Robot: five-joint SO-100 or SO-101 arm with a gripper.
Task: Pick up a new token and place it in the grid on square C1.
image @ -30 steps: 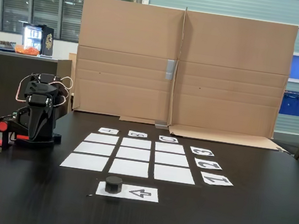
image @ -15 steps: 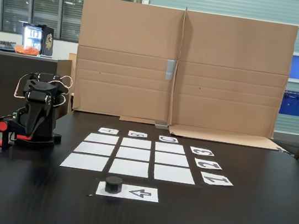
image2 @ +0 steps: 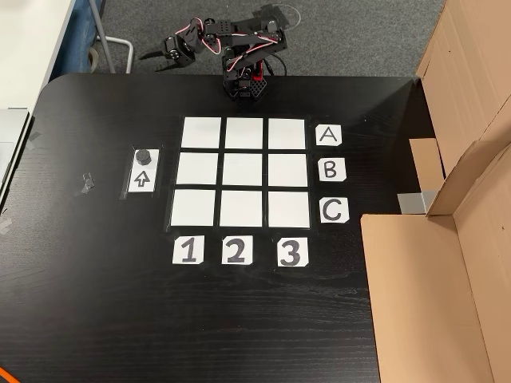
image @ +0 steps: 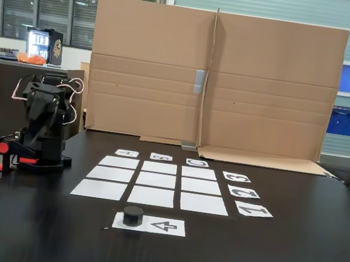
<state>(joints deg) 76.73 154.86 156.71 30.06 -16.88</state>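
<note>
A small black robot arm sits folded at the table's far edge in the other view, its claw (image2: 153, 56) jutting out past the rim, small and dark, with the fingers apart. The token (image2: 143, 155), a short black cap, rests well below the claw in that view, at the top end of a paper strip (image2: 142, 179) printed with an arrow. Right of the strip lies the grid (image2: 244, 172) of nine white rectangles, all bare. Square C1 (image2: 192, 207) is the corner in line with the labels "C" (image2: 334, 211) and "1" (image2: 188, 250), farther from the claw than the token is.

The step in hand appears to be the reach for the token. Done well, the arm would swing over the cap, come straight down with fingers spread wider than the cap, and close squarely on its sides, so the light paper strip beneath is not dragged or lifted.
</note>
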